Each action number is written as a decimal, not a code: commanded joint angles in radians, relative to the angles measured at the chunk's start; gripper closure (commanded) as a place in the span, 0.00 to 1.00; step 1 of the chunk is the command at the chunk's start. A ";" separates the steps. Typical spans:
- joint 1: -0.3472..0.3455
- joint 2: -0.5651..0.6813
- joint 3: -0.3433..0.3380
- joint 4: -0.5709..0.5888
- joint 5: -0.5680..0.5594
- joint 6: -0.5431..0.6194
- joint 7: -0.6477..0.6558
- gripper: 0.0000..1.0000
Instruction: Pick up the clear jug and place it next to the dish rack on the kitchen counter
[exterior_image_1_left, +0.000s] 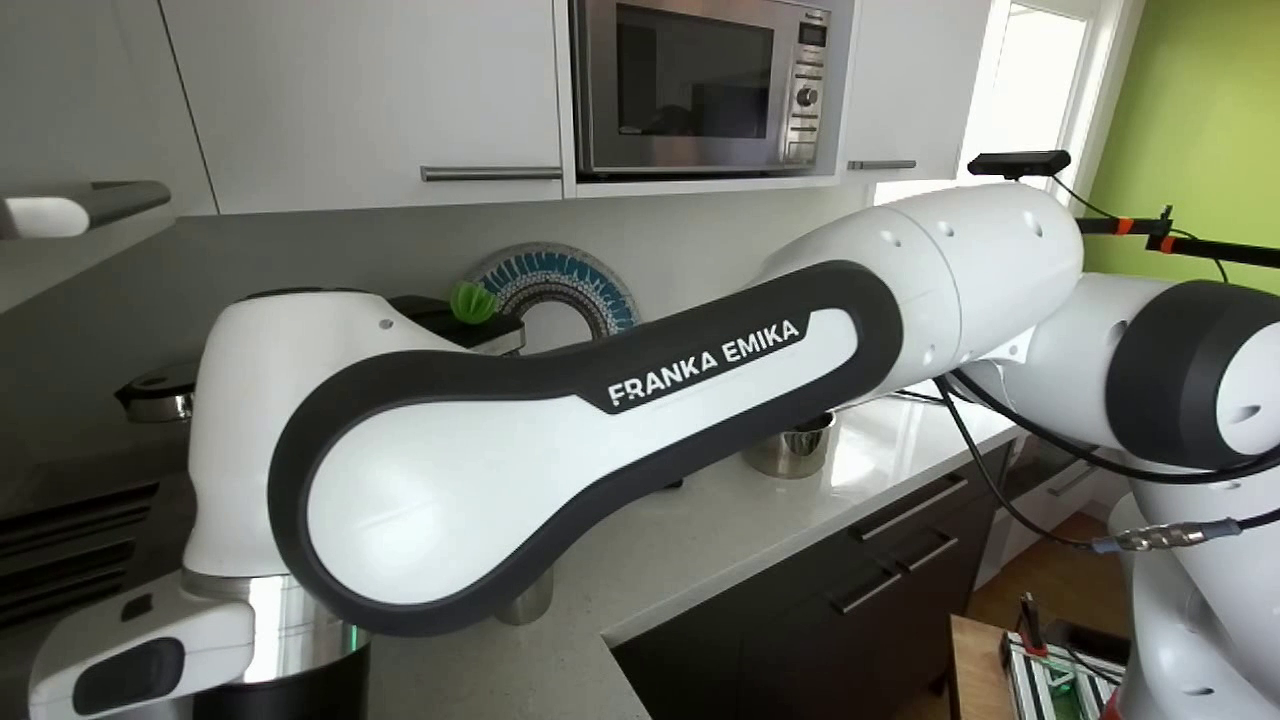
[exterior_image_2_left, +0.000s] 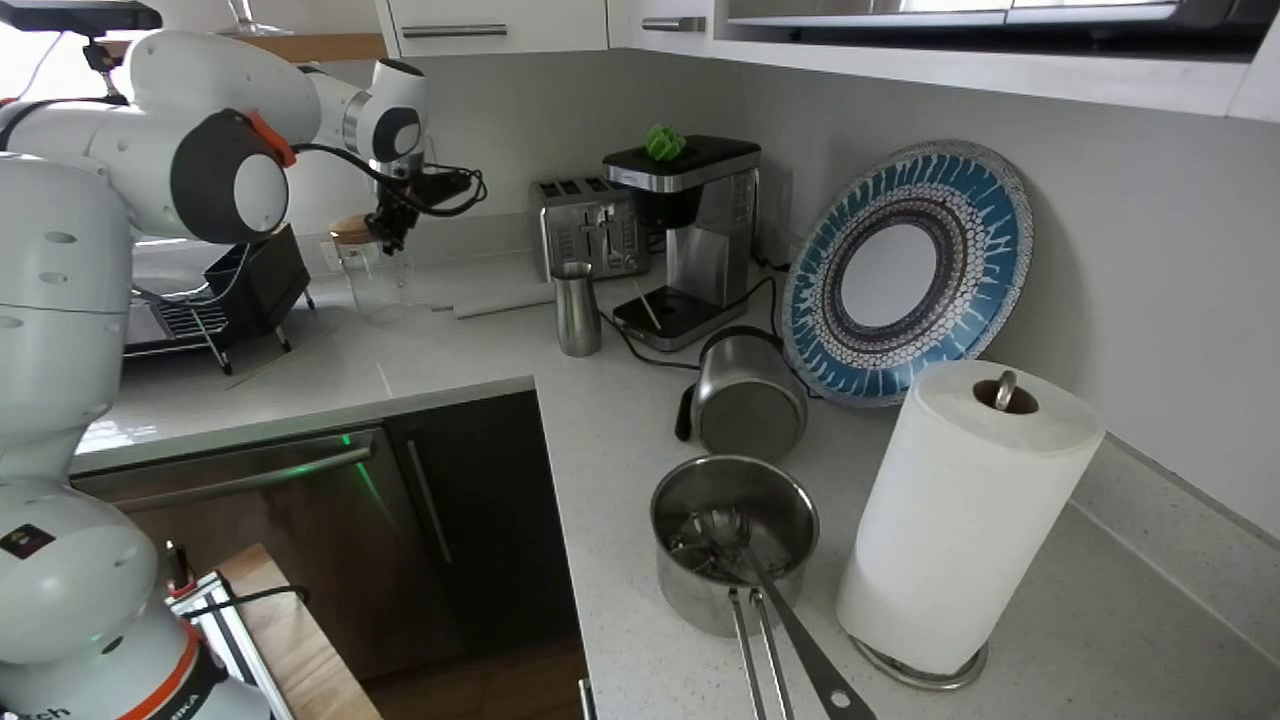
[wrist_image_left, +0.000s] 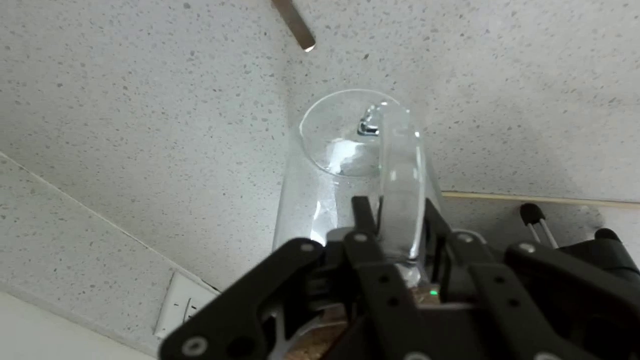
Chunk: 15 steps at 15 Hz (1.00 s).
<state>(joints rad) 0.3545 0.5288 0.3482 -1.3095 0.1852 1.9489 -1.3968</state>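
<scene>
The clear jug (exterior_image_2_left: 368, 285) stands about upright, its base seemingly on the pale kitchen counter (exterior_image_2_left: 460, 352). It is close beside the dish rack (exterior_image_2_left: 195, 322), a metal rack with a black holder at its end. Seen from above in the wrist view, the glass body (wrist_image_left: 302, 210) has its cork top (wrist_image_left: 315, 342) partly hidden by my gripper (wrist_image_left: 395, 202). The two fingers lie close against either side of the jug's handle (wrist_image_left: 402, 175), and are opening. In an exterior view my gripper (exterior_image_2_left: 390, 235) is at the jug's upper side. The large arm dominates the remaining exterior view, where no jug shows.
Black-capped rack feet (wrist_image_left: 531, 212) are near the jug. A thin flat bar (exterior_image_2_left: 505, 303) lies on the counter, with a steel cup (exterior_image_2_left: 577, 310), toaster (exterior_image_2_left: 590, 235) and coffee machine (exterior_image_2_left: 690, 260) beyond. A wall outlet (wrist_image_left: 182, 302) sits low behind the jug.
</scene>
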 joint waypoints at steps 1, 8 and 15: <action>0.003 0.000 0.005 0.015 0.008 0.003 0.007 0.43; -0.002 -0.037 0.001 0.008 0.001 -0.016 0.027 0.00; -0.032 -0.223 -0.031 -0.123 -0.020 -0.129 0.169 0.00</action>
<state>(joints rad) 0.3362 0.4304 0.3473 -1.3110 0.1925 1.8852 -1.3243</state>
